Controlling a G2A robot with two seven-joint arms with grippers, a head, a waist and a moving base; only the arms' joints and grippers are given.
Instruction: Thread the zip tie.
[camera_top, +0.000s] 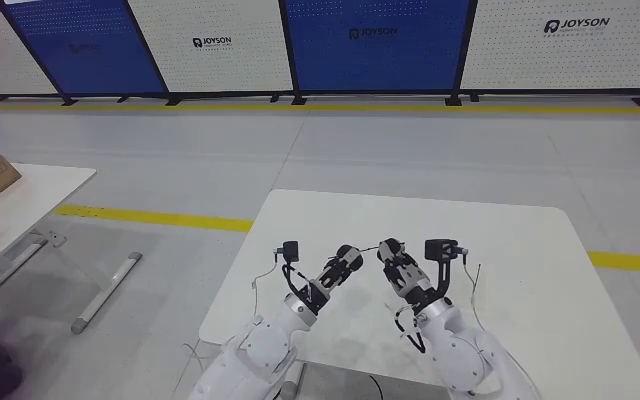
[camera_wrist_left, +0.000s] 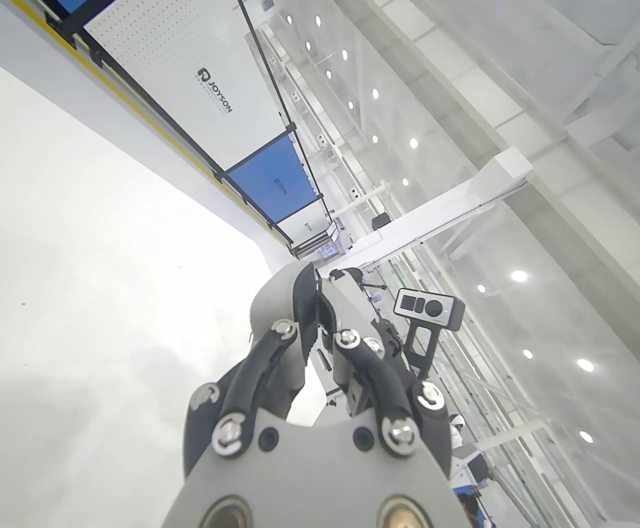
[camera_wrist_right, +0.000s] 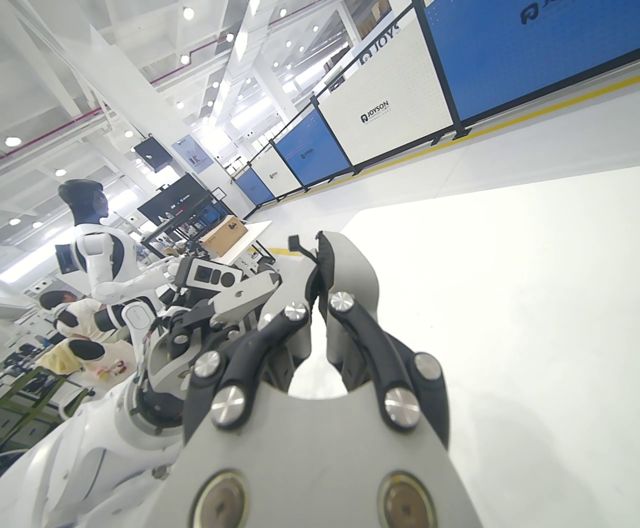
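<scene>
We've got the zip tie (camera_top: 370, 247) held level above the table (camera_top: 520, 240), its long axis running side to side. The left gripper (camera_top: 352, 256) and right gripper (camera_top: 386, 248) meet tip to tip, arms angled inward, each pinching one end.

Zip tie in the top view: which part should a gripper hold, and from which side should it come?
Probably near an end, coming along the tie's line from outside. The zip tie is a thin strap spanning the small gap between the left gripper and the right gripper, above the table. Both are shut on it this way; a short stub should stay stiff for threading.
</scene>
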